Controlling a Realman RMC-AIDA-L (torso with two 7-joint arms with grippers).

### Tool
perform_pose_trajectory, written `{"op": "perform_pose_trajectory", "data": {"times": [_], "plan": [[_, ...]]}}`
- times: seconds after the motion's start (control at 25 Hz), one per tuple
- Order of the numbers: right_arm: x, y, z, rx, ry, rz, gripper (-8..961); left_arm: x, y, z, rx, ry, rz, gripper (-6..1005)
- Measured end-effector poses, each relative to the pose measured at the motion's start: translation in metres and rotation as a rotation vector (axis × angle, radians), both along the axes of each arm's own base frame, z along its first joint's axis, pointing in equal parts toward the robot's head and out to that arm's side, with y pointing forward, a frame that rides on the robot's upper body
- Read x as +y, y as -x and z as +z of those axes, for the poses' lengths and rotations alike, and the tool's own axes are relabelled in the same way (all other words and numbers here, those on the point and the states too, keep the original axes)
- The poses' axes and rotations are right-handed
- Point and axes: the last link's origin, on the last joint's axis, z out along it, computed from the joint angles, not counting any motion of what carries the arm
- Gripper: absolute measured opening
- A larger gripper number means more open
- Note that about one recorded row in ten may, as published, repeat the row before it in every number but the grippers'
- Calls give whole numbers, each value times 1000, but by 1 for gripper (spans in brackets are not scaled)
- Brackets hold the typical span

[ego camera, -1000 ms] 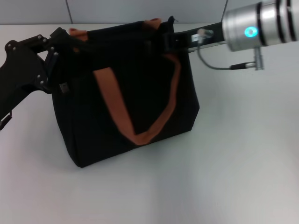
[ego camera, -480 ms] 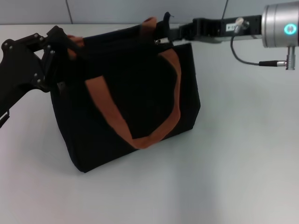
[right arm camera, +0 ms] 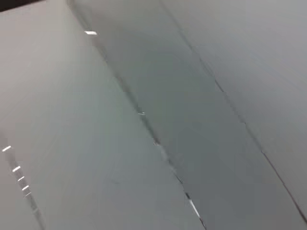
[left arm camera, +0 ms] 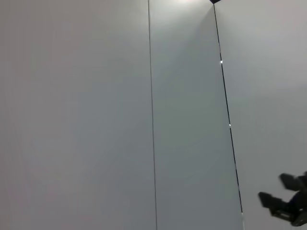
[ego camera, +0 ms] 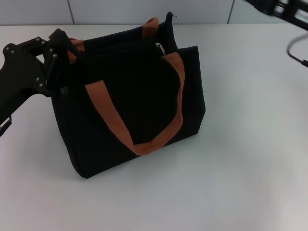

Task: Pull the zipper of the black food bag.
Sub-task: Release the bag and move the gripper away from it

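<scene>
The black food bag (ego camera: 139, 106) stands upright on the white table, its orange-brown straps (ego camera: 175, 91) draped over the front. The zipper's small silver pull tab (ego camera: 159, 46) sits on the top zip track near the bag's far right end. My left gripper (ego camera: 65, 48) is at the bag's upper left end, shut on the fabric by the strap. My right arm (ego camera: 281, 8) is high at the back right, well clear of the bag. Its gripper shows far off in the left wrist view (left arm camera: 271, 188), fingers apart and empty.
The white table (ego camera: 240, 168) runs all around the bag. A grey panelled wall (ego camera: 120, 9) stands behind the table. A cable (ego camera: 294, 50) hangs from the right arm at the right edge.
My right gripper has left the bag's top near the zipper and drawn back up and to the right, almost out of the head view. The left gripper has stayed on the bag.
</scene>
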Motion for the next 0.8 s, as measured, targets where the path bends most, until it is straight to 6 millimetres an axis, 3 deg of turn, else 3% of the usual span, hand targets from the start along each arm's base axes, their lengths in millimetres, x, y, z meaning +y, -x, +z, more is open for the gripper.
{"op": "perform_pose_trajectory", "data": {"times": [0.16, 0.4, 0.6, 0.8], "plan": [[-28, -15, 2, -8, -148, 195, 327, 0, 0, 0, -6, 7, 3, 127], [-82, -35, -5, -48, -189, 472, 573, -1, 3, 2, -25, 42, 22, 130], [-98, -46, -20, -127, -93, 540, 653, -3, 8, 6, -40, 77, 47, 132], [-110, -60, -52, -263, -10, 556, 656, -4, 15, 11, -53, 117, 84, 135]]}}
